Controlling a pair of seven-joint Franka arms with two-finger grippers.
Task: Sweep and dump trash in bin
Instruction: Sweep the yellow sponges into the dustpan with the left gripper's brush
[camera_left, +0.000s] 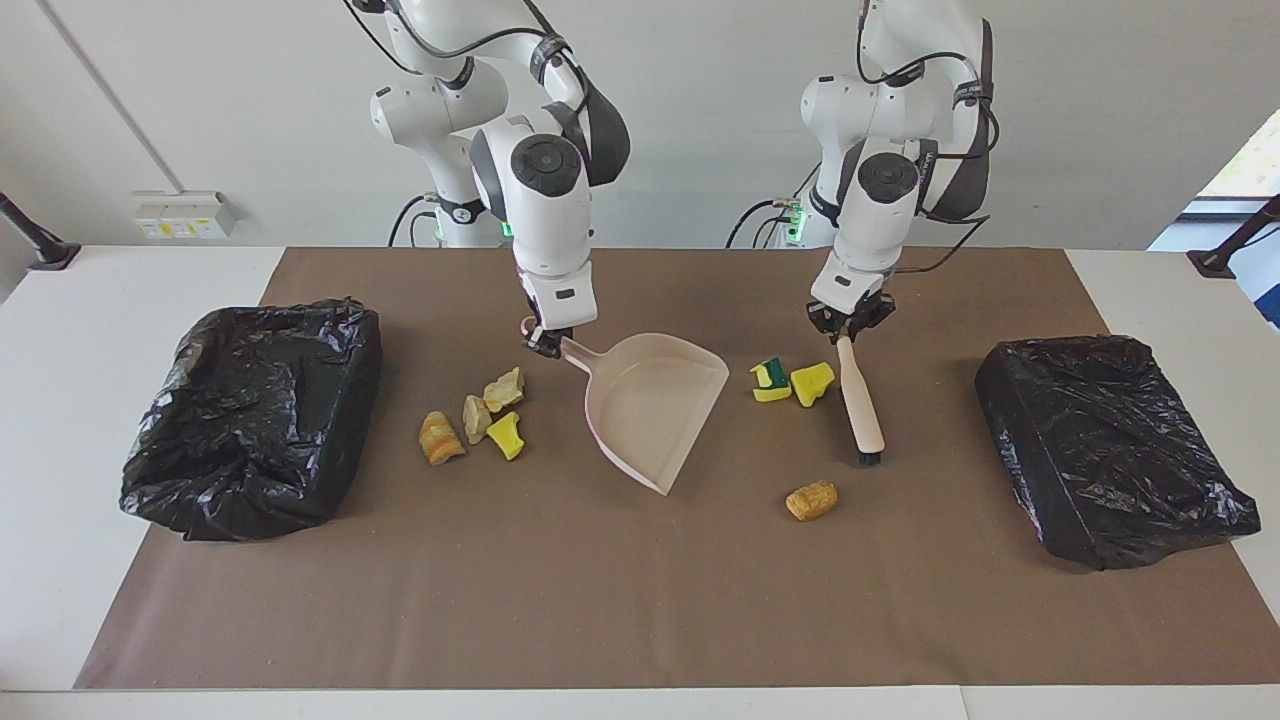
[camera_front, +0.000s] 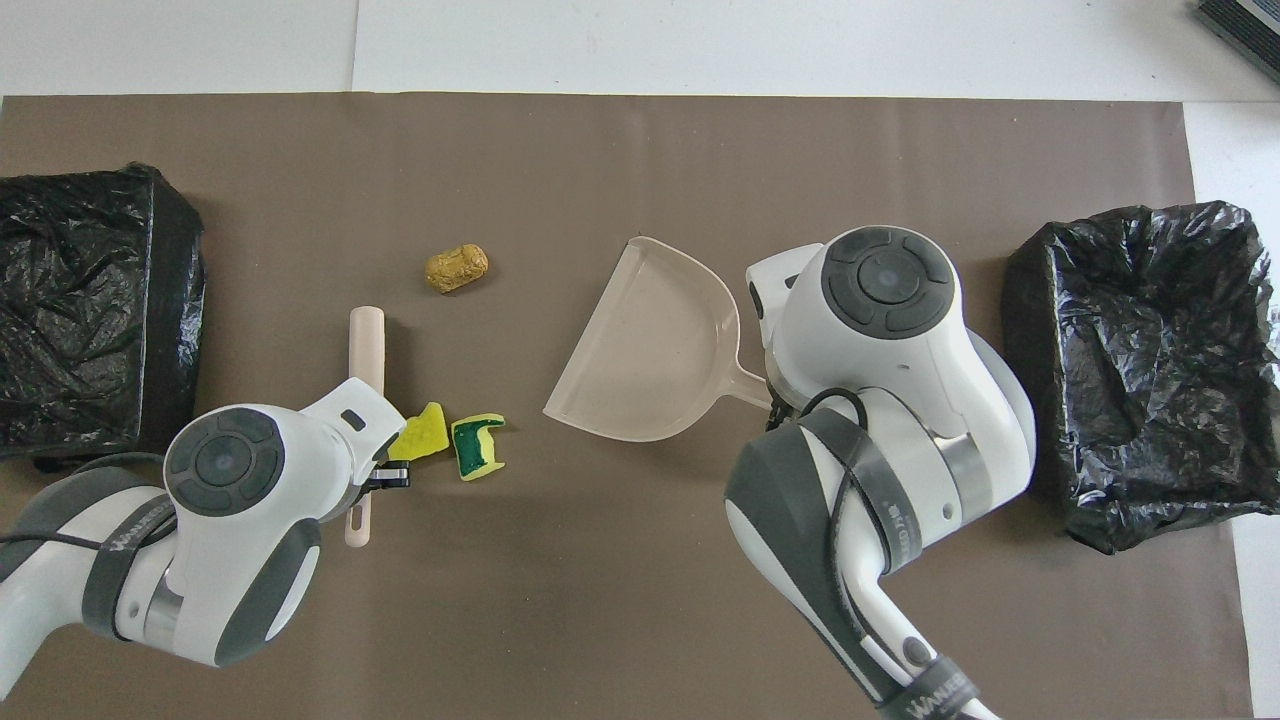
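My right gripper (camera_left: 548, 345) is shut on the handle of the beige dustpan (camera_left: 655, 405), whose mouth faces the left arm's end of the table. My left gripper (camera_left: 847, 325) is shut on the handle of the beige brush (camera_left: 860, 395), bristles down by the mat. Trash: two yellow sponge pieces (camera_left: 812, 382) (camera_left: 771, 381) lie between brush and dustpan. An orange-brown lump (camera_left: 811, 499) lies farther from the robots. Several scraps (camera_left: 476, 417) cluster beside the dustpan handle, toward the right arm's end. In the overhead view the right arm hides this cluster; the dustpan (camera_front: 650, 350), brush (camera_front: 366, 340) and lump (camera_front: 457, 268) show.
An open bin lined with a black bag (camera_left: 250, 415) stands at the right arm's end of the brown mat. A second black-bagged bin (camera_left: 1110, 445) stands at the left arm's end. Both arms hang over the mat's robot side.
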